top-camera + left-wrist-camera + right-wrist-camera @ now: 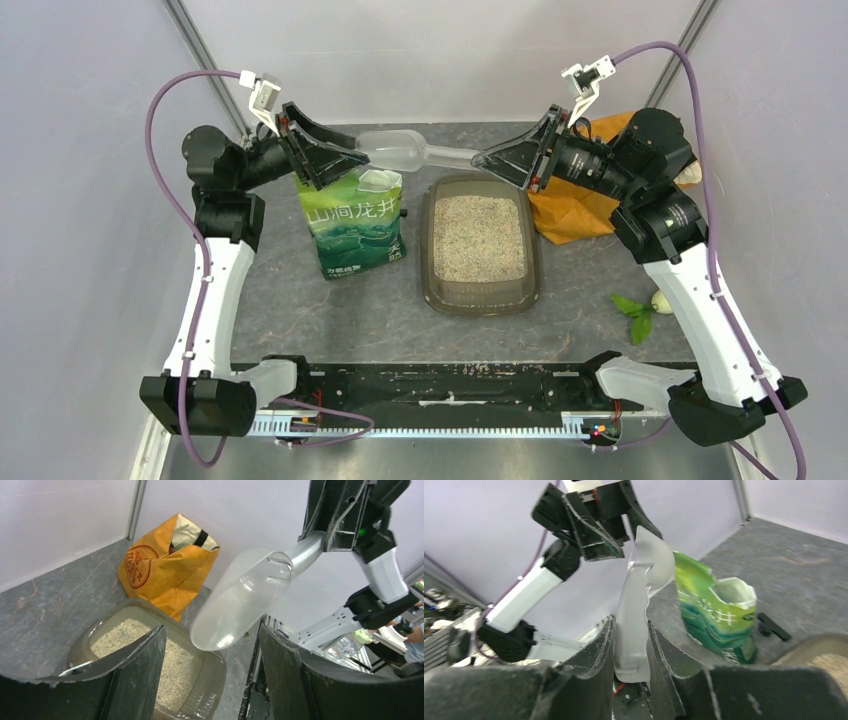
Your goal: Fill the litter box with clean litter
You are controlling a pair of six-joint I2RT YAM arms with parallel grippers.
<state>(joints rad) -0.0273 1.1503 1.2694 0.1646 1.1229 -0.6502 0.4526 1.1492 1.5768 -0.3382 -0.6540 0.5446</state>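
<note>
The litter box is a dark grey-brown tray at the table's middle, holding a bed of pale clean litter. My right gripper is shut on the handle of a clear plastic scoop, holding it level in the air behind the box. The scoop looks empty. My left gripper is open, with its fingers on either side of the scoop's bowl end and not touching it. In the left wrist view the scoop hangs over the box and litter. In the right wrist view the fingers clamp the scoop.
A green printed pouch with its top open stands left of the box, under the left gripper. An orange cloth bag lies behind and right of the box. A green leaf and a small white object lie at the right. A black clip lies by the pouch.
</note>
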